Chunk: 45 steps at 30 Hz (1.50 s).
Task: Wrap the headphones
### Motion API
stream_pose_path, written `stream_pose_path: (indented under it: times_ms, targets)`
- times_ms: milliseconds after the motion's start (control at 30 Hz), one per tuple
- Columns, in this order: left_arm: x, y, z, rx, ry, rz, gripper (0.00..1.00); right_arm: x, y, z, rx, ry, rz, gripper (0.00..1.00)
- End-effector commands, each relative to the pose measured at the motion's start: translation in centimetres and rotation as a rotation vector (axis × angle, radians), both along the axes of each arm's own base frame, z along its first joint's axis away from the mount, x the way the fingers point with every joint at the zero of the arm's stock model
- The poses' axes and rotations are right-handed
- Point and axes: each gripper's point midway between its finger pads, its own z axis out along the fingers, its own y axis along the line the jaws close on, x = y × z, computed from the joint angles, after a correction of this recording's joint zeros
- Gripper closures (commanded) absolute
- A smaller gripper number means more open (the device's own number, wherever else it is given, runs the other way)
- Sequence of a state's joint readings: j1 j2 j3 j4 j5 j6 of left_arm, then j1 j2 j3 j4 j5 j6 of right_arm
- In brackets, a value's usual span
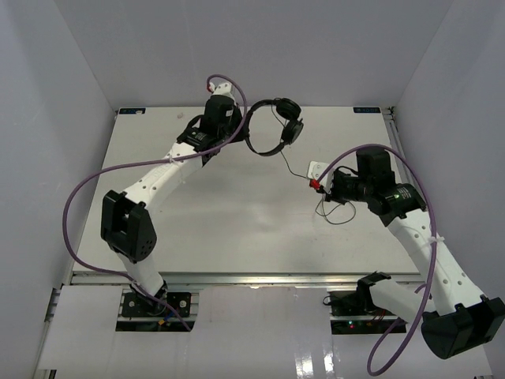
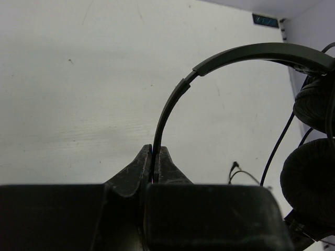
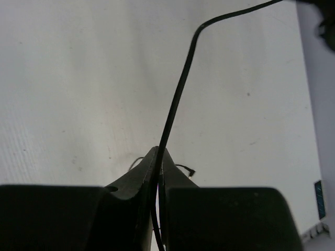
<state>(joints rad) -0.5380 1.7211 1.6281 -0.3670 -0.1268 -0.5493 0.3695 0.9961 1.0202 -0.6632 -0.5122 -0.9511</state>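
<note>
Headphones [image 1: 290, 126] sit near the far edge of the desk [image 1: 237, 229], around 12 o'clock in the top view, gripped by the thin headband [image 2: 172, 99]. The left hand [image 2: 155, 157] is pressed together on that band, pinching it between both fingers. In its wrist view the two earcups [image 2: 309, 178] bunch at 3 o'clock. From the earcups the thin cable [image 1: 294, 170] runs toward 4 o'clock to the right hand [image 1: 318, 184], at about 3 o'clock over the desk. That hand pinches the cable, which rises out of the grip and bends off toward 1 o'clock in its wrist view. Slack cable loops on the desk at the hand's 6 o'clock.
</note>
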Motion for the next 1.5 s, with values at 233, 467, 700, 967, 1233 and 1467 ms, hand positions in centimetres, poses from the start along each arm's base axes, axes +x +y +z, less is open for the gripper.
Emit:
stream_pose_path:
  times_ms: [233,467,700,967,1233,1467]
  targets:
    - [-5.5,-5.2,-11.2,0.235,0.125,-0.284,1.00,5.1,-2.0,6.2,-0.048,-0.228,-0.173,0.92]
    - [-11.0,-7.0,-12.1,0.234,0.133,-0.455,1.00,6.9,-2.7,4.7,-0.049,-0.209,-0.256,0.92]
    - [-16.7,-7.1,-10.6,0.190,0.092,-0.588,1.00,6.9,-2.2,0.6,0.029,-0.091,-0.260,0.91]
    - [-20.2,-7.9,-7.4,0.108,0.038,-0.673,1.00,6.6,-0.9,-1.7,0.130,0.079,-0.226,0.90]
    - [-19.7,-7.9,-1.9,0.061,-0.076,-0.643,1.00,5.3,-0.5,-1.4,0.318,0.252,-0.142,0.90]
    - [-18.6,-7.9,3.4,0.062,-0.177,-0.616,1.00,3.2,1.1,-1.6,0.418,0.363,-0.015,0.90]
